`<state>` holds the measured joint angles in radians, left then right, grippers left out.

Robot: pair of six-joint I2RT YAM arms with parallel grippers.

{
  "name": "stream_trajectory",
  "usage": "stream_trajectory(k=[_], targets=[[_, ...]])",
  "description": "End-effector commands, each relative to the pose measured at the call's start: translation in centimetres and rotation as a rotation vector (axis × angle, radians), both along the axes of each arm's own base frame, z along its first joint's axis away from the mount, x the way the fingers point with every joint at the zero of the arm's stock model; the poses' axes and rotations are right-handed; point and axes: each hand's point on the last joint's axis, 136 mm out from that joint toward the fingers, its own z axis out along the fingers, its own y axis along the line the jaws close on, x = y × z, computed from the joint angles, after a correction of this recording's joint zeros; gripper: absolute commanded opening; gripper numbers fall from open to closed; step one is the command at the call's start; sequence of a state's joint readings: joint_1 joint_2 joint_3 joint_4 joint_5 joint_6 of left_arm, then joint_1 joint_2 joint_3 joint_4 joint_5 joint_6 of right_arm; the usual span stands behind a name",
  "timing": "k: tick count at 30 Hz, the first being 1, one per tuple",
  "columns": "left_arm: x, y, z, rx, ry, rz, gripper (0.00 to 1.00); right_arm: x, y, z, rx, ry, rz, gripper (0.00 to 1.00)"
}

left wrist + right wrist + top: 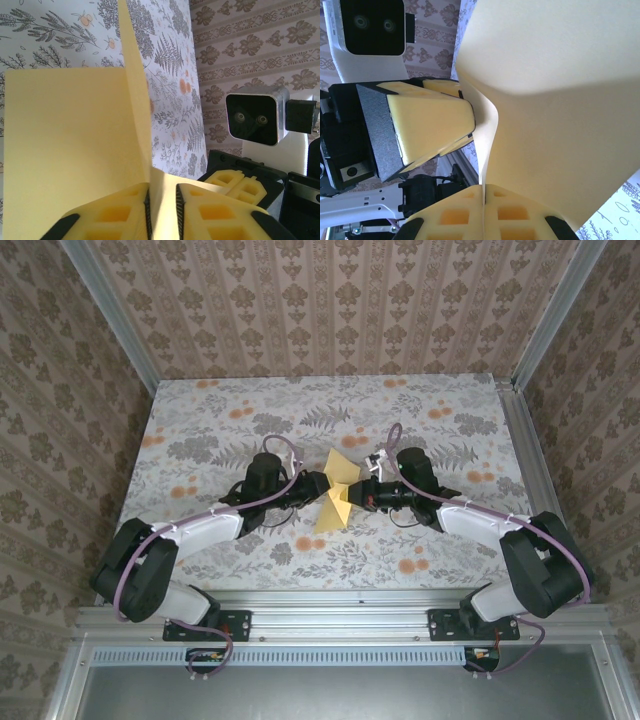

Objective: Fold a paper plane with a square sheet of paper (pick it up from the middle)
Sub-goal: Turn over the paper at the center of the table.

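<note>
The square sheet of paper (340,496) is mustard yellow and hangs bent above the middle of the table, between both grippers. My right gripper (361,492) is shut on its edge; in the right wrist view the pads (470,210) meet on the paper (555,100). My left gripper (322,487) reaches in from the left. Its jaws (164,200) stand narrowly apart, with a curved strip of the sheet (65,140) running through the gap. One flap stands upright beside a flat panel. The paper plane is out of view.
The table top (200,430) has a grey leaf print with orange flowers. Wallpapered walls close it in on three sides, and an aluminium rail (330,625) runs along the near edge. The two wrists face each other closely, with the right wrist's camera (252,117) in the left view.
</note>
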<state>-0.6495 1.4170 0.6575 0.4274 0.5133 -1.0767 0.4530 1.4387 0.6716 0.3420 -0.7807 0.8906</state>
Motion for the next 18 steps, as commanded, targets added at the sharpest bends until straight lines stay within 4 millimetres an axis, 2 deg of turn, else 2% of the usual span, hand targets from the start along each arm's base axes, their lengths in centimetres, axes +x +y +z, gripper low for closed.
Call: stream_trajectory(k=[1, 6, 12, 15, 16, 18], targets=[[-0.1, -0.6, 0.9, -0.003, -0.028, -0.034, 0.19, -0.3, -0.1, 0.7, 0.027, -0.017, 0.012, 0.01], [-0.2, -0.5, 1.0, -0.005, -0.032, -0.030, 0.09, -0.3, -0.4, 0.4, 0.022, -0.010, 0.003, 0.04], [0.0, -0.3, 0.9, 0.004, -0.028, -0.023, 0.08, -0.3, -0.7, 0.5, 0.023, -0.013, -0.007, 0.12], [0.1, -0.2, 0.8, 0.004, -0.024, -0.018, 0.06, -0.3, -1.4, -0.2, 0.011, 0.006, -0.027, 0.24], [0.2, -0.2, 0.8, 0.003, -0.022, -0.014, 0.06, -0.4, -1.7, 0.6, 0.020, -0.018, -0.036, 0.28], [0.3, -0.1, 0.9, 0.001, -0.022, -0.008, 0.06, -0.5, -2.3, 0.1, 0.010, -0.011, -0.055, 0.37]])
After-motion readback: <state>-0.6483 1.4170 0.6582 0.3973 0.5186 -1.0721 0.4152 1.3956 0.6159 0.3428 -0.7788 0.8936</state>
